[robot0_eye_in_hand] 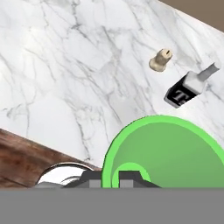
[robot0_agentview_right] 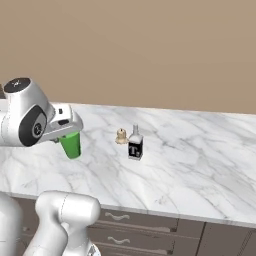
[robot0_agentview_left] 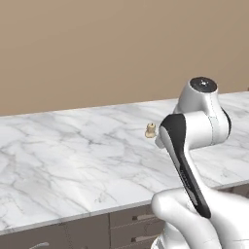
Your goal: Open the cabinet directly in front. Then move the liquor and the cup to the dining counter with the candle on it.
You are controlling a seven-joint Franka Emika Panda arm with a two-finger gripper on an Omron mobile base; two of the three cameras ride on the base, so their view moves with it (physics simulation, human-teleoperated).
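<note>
My gripper (robot0_agentview_right: 67, 131) is shut on the rim of the bright green cup (robot0_agentview_right: 71, 145), with one finger inside and one outside. It holds the cup upright, low over the near left part of the dining counter (robot0_agentview_right: 200, 165). In the hand view the cup's open mouth (robot0_eye_in_hand: 170, 153) lies right beyond the gripper (robot0_eye_in_hand: 108, 180). The liquor (robot0_agentview_right: 135, 145) stands upright on the marble to the right of the cup, with its T label facing front. It also shows as the liquor (robot0_eye_in_hand: 186, 89) past the cup. The cabinet is out of view.
A small beige candle (robot0_agentview_right: 121, 135) stands just behind the liquor on the left, seen too as the candle (robot0_agentview_left: 151, 130) and the candle (robot0_eye_in_hand: 159, 60). Grey drawer fronts (robot0_agentview_right: 120, 217) run below the counter's front edge. Wooden floor (robot0_eye_in_hand: 26, 162) lies below that edge.
</note>
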